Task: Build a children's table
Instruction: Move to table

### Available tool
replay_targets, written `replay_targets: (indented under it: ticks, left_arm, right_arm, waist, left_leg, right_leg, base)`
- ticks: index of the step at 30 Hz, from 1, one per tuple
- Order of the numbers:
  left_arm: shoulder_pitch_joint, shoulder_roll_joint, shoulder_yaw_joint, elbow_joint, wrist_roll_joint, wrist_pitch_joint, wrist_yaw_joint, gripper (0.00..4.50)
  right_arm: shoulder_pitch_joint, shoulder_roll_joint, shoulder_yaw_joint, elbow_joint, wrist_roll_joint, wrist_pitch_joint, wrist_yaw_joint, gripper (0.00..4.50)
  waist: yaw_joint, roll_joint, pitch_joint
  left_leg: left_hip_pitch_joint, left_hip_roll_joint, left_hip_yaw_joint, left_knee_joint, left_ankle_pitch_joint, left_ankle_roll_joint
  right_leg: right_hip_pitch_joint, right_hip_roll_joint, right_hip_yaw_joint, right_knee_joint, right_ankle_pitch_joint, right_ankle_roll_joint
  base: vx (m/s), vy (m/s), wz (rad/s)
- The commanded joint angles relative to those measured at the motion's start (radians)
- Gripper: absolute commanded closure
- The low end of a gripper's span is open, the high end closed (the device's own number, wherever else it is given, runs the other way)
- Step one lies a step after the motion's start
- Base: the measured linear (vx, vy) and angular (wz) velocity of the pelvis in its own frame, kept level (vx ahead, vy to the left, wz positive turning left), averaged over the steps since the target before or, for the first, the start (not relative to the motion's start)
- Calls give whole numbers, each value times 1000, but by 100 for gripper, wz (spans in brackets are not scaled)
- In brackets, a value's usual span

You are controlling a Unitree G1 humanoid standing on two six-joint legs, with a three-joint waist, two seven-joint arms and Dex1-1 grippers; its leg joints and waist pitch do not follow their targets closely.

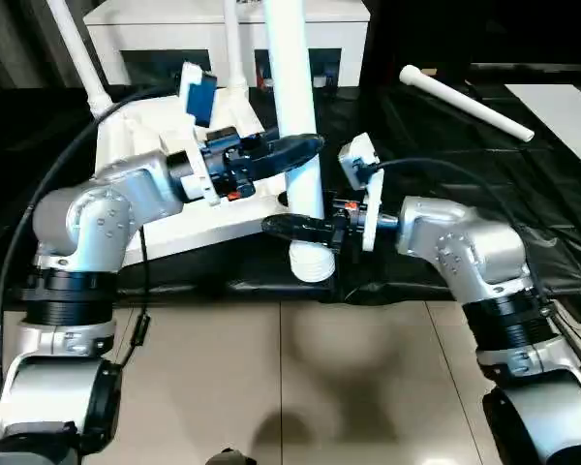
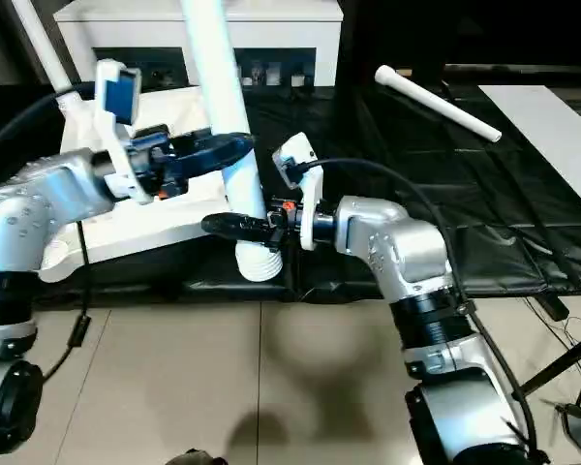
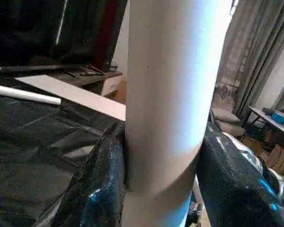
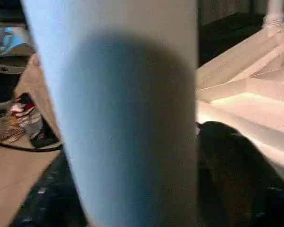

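Note:
The white tabletop (image 1: 198,221) lies underside up on the black sheet, with two legs (image 1: 77,48) (image 1: 234,53) standing in its far corners. A third white leg (image 1: 292,77) stands nearly upright at the tabletop's near right corner, threaded end (image 1: 312,263) down. My left gripper (image 1: 305,153) is shut on this leg at mid height, and its fingers (image 3: 97,179) press both sides of it. Lower down, my right gripper (image 1: 295,228) reaches around the same leg from the right. It is open, with one finger (image 4: 236,165) a little off the leg's side.
Another white leg (image 1: 465,100) lies loose on the black sheet (image 1: 445,194) at the back right. A white cabinet (image 1: 223,29) stands behind the tabletop. Beige floor tiles (image 1: 300,387) run in front of the sheet's near edge.

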Motion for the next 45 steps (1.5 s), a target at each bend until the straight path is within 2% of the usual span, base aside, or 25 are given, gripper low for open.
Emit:
replay_targets:
  ticks: [1,11,14,20,21,22,23,24,27,28,34,38,44,45]
  left_arm:
    - [-29,13,-12,-4,-8,0,-41,264]
    - [-25,16,-17,-6,-1,-3,-52,264]
    - [-22,16,-18,-9,-1,-3,-52,265]
    - [-17,21,-22,-14,14,-21,-48,265]
    - [-20,20,-26,-4,39,-35,-23,265]
    - [-22,20,-30,3,57,-45,-4,230]
    - [-22,20,-30,3,57,-45,-4,230]
    - [-35,5,-2,30,41,-13,43,196]
    - [-39,0,12,32,25,0,52,187]
    - [-38,1,13,29,23,1,49,163]
    - [-38,-20,9,11,33,-43,45,129]
    - [-39,-47,-3,-2,9,-15,47,127]
    - [-46,-75,-40,45,78,-48,100,127]
    - [-51,-81,-33,60,79,-46,114,153]
  right_arm:
    - [-21,-22,7,-7,4,33,-6,144]
    - [-17,-13,15,-17,-1,46,-15,233]
    - [-17,-11,15,-17,0,44,-21,245]
    - [-17,3,8,-11,0,29,-40,252]
    - [-18,7,3,-8,0,25,-48,252]
    - [-19,10,0,-6,-1,22,-53,252]
    - [-19,10,0,-6,-1,22,-53,252]
    - [-18,16,-6,-4,-4,16,-69,253]
    - [-15,18,-8,-4,-9,10,-80,255]
    - [-15,18,-8,-3,-12,7,-83,259]
    - [-14,16,2,-2,-15,1,-80,261]
    - [-13,19,13,-2,-16,-1,-84,261]
    - [-10,25,20,-11,-19,4,-81,262]
    - [-9,25,22,-13,-19,4,-80,262]
  waist:
    - [3,0,-74]
    - [12,-3,-75]
    - [12,-5,-75]
    - [12,-4,-76]
    - [12,-2,-76]
    - [11,-3,-76]
    - [11,-3,-76]
    - [10,0,-76]
    - [13,-1,-77]
    - [12,-2,-77]
    - [13,-3,-79]
    - [14,-3,-76]
    - [14,-4,-78]
    - [14,-5,-78]
  left_leg:
    - [33,55,-24,-71,-205,-19]
    - [32,54,-22,-69,-181,-19]
    - [33,56,-23,-70,-185,-23]
    - [32,55,-23,-69,-179,-24]
    - [32,56,-24,-69,-177,-24]
    - [32,55,-23,-70,-177,-24]
    - [32,55,-24,-69,-177,-24]
    - [33,55,-22,-69,-178,-28]
    - [33,54,-24,-69,-187,-35]
    - [32,54,-24,-69,-179,-33]
    - [31,54,-23,-66,-159,-19]
    - [33,55,-22,-67,-177,-20]
    - [30,55,-24,-67,-165,-16]
    - [29,54,-24,-65,-157,-12]
  right_leg:
    - [43,-76,52,-73,-76,-241]
    - [41,-76,52,-71,-60,-236]
    - [41,-77,53,-72,-73,-233]
    - [41,-77,53,-72,-69,-229]
    - [41,-77,52,-71,-65,-229]
    - [41,-76,53,-71,-61,-228]
    - [41,-77,53,-71,-60,-228]
    - [40,-76,52,-70,-55,-229]
    - [42,-77,52,-71,-66,-228]
    - [43,-77,52,-71,-57,-227]
    - [44,-76,51,-68,-22,-234]
    - [43,-78,52,-72,-59,-235]
    - [46,-78,52,-71,-46,-226]
    - [46,-78,52,-71,-36,-227]
  base:
    - [0,0,0]
    - [0,0,0]
    - [0,0,0]
    - [0,0,0]
    - [0,0,0]
    - [0,0,0]
    - [0,0,0]
    - [0,0,0]
    - [0,0,0]
    - [0,0,0]
    - [0,0,0]
    - [0,0,0]
    - [0,0,0]
    - [0,0,0]
